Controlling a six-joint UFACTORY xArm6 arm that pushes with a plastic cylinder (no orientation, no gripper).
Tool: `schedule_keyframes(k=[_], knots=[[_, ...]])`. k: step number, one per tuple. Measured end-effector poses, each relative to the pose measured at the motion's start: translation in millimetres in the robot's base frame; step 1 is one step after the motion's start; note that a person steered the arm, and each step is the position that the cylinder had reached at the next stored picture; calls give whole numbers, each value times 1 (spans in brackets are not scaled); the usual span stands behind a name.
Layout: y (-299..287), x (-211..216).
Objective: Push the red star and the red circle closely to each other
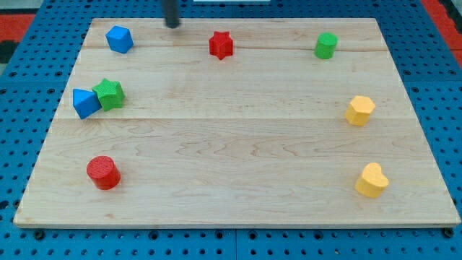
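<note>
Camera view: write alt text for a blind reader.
My tip sits at the board's top edge, left of the red star; the red circle lies far off at bottom left. Blue, green and yellow blocks line both sides.

— Where is the red star (221, 45)?
— Lying flat near the view's top, a bit left of the middle.
— And the red circle (103, 172)?
— Far away from it, sitting flat near the view's bottom left.
</note>
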State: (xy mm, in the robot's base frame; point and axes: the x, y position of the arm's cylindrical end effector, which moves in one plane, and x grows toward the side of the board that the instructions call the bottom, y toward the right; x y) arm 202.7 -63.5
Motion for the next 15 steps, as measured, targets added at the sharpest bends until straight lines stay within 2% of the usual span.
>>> schedule_keyframes(k=[1, 3, 4, 5, 6, 7, 8, 9, 10, 11, 13, 15], knots=[[60, 28], [45, 121], [-9, 122], [-24, 144], [1, 162], [35, 248], [23, 317], [-20, 385], [-86, 416], [-132, 415], [-149, 369], [-95, 324]])
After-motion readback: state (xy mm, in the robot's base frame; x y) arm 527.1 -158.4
